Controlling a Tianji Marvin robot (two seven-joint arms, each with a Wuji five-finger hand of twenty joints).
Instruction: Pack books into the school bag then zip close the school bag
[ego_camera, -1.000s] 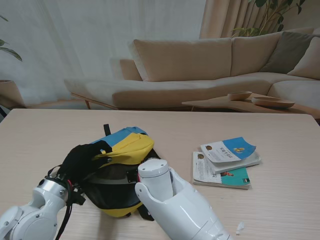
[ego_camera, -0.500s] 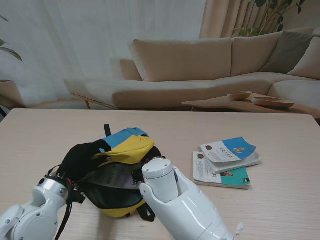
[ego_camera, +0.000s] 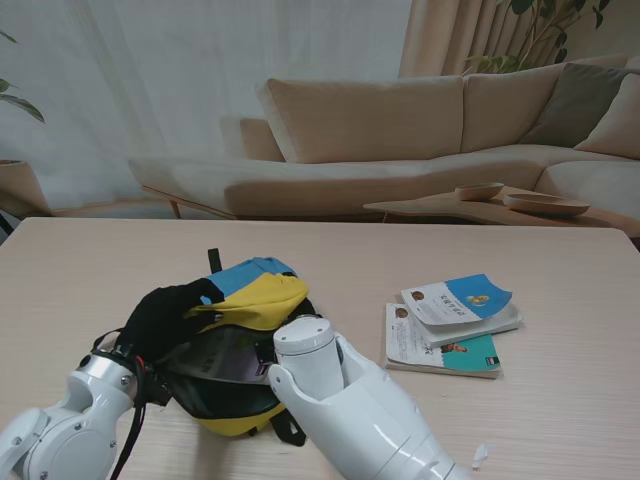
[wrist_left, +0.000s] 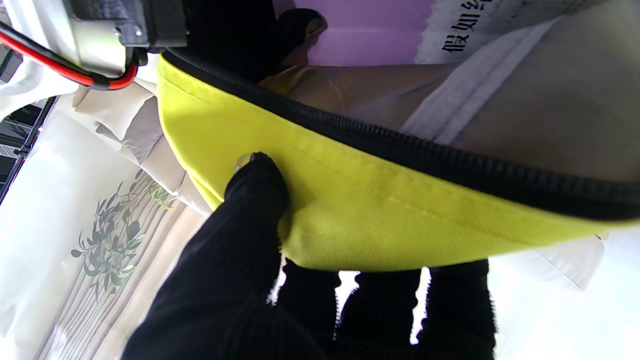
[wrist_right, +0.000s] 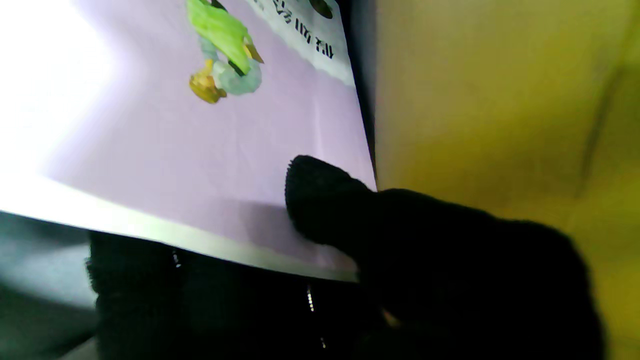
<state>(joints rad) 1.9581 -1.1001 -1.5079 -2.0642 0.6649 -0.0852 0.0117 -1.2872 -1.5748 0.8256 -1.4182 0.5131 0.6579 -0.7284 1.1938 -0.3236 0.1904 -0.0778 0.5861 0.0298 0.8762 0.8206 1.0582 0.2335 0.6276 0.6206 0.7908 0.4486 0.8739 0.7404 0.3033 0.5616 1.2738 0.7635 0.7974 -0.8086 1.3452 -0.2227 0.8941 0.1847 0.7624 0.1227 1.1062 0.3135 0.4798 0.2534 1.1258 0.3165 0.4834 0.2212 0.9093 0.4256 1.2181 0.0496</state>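
Roughly a third done, by your count of books: one purple book (wrist_right: 210, 150) is partway inside the bag (ego_camera: 245, 300), two books (ego_camera: 455, 325) lie stacked on the table (ego_camera: 560, 400) to the right, well apart from it, and the zip (wrist_left: 400, 150) is fully undone

Left hand (ego_camera: 165, 315) is pinched on the bag's yellow flap (wrist_left: 375, 215), thumb on the outside and fingers under the edge, propping the mouth open

Right hand (wrist_right: 400, 260) is inside the mouth, hidden behind its forearm in the stand view. Wrist view shows the thumb on the purple cover and dark fingers under the edge, so it is clamped on that book

Bag sits near you, left of centre, on its back, mouth facing you and slightly right, long axis running away from you

Purple book: long axis probably runs along the bag's, leading edge going in first; the close wrist view leaves that uncertain

Left to do: seat this book, load the two stacked ones, zip the bag
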